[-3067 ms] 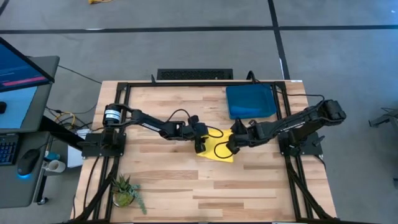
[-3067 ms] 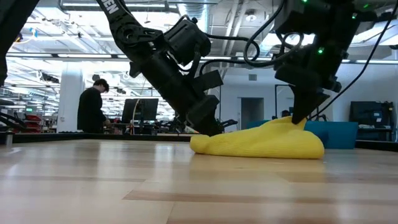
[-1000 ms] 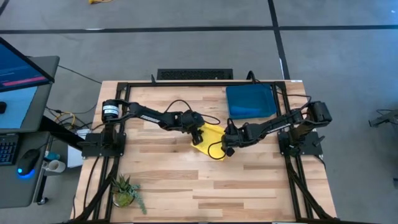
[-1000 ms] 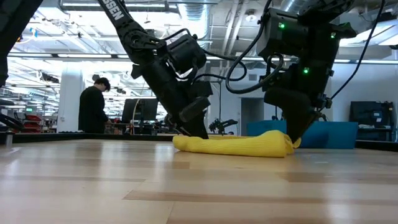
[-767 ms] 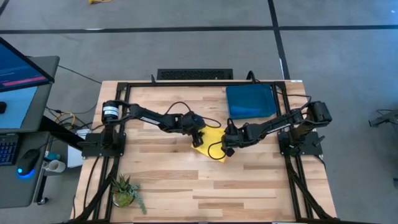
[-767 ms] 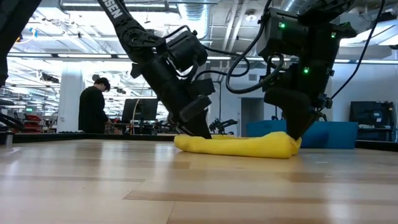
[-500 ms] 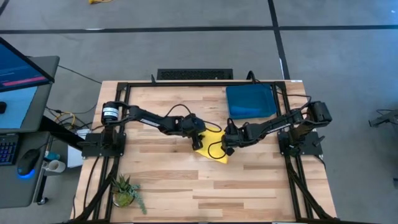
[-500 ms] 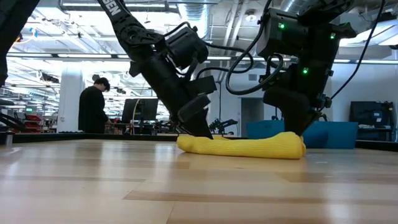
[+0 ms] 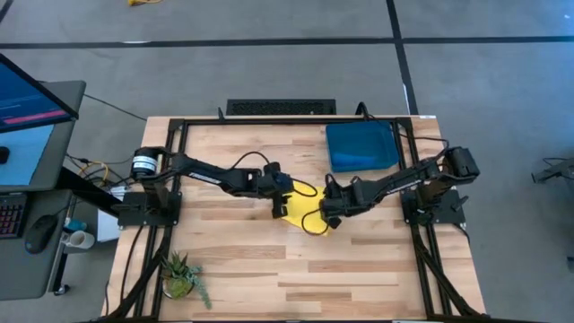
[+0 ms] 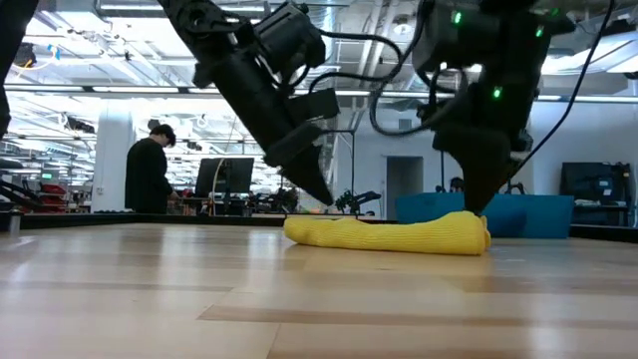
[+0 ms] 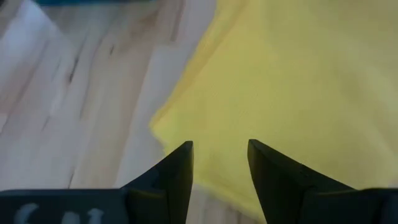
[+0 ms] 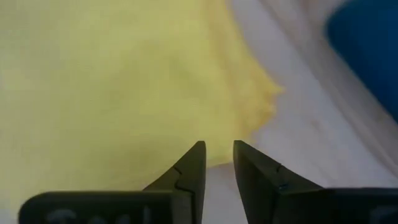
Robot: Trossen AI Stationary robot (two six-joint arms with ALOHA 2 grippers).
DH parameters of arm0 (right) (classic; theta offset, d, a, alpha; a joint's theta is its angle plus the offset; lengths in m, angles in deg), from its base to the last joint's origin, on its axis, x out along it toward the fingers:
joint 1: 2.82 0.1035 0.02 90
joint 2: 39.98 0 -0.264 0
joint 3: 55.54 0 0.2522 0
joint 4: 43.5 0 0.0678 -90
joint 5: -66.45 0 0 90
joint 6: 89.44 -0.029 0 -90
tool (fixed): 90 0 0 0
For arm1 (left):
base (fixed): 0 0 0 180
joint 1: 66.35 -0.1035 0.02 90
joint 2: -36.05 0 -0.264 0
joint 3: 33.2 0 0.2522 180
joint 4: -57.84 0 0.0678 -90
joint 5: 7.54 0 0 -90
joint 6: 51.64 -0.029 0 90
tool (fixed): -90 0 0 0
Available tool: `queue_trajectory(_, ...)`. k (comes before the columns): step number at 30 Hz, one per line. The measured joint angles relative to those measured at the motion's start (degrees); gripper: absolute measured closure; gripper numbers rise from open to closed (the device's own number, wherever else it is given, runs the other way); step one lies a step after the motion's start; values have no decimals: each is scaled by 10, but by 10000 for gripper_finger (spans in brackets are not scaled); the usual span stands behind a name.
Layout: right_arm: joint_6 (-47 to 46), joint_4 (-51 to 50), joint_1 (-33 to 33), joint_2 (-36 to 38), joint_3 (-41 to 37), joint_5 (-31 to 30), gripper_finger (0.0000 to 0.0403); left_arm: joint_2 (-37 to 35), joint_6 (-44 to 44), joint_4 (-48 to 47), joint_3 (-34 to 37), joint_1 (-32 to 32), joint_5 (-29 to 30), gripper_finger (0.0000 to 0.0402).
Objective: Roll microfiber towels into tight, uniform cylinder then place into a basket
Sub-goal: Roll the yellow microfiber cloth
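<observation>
The wooden table point(image 9: 251, 260) carries everything, and the teal basket point(image 9: 361, 146) sits at its far right corner, with what looks like blue cloth inside, though I can't separate towel from bin. Mid-table lies the yellow towel point(image 9: 303, 208), a low flattened bundle in the low view, not a tight cylinder, so I judge the rolling step is in hand.

The left gripper point(image 9: 277, 205) hovers just above the towel's left edge, its fingers point(image 11: 173, 174) parted a little with nothing between them. The right gripper point(image 9: 322, 213) stands at the towel's right end, fingers point(image 12: 186, 169) only narrowly apart, empty, tips at the cloth's edge.

Next, I'd say both need to pinch one edge and turn it over evenly.

A small potted plant point(image 9: 181, 275) sits near the front left corner, well apart. A person point(image 10: 148, 172) stands far behind. Nothing blocks the way to the basket.
</observation>
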Motion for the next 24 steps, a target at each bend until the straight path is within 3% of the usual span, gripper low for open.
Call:
queue_trajectory(6,-29,35,79,0,19,-15,300,-6,16,-59,7,15,3,255)
queue_trajectory(11,-27,115,128,-8,19,-34,300,-6,21,-50,30,44,3,255)
queue_trajectory(15,0,181,136,-22,21,-33,300,0,8,21,50,58,3,255)
queue_trajectory(24,-32,165,123,-71,20,-6,300,1,-5,56,76,52,-1,255)
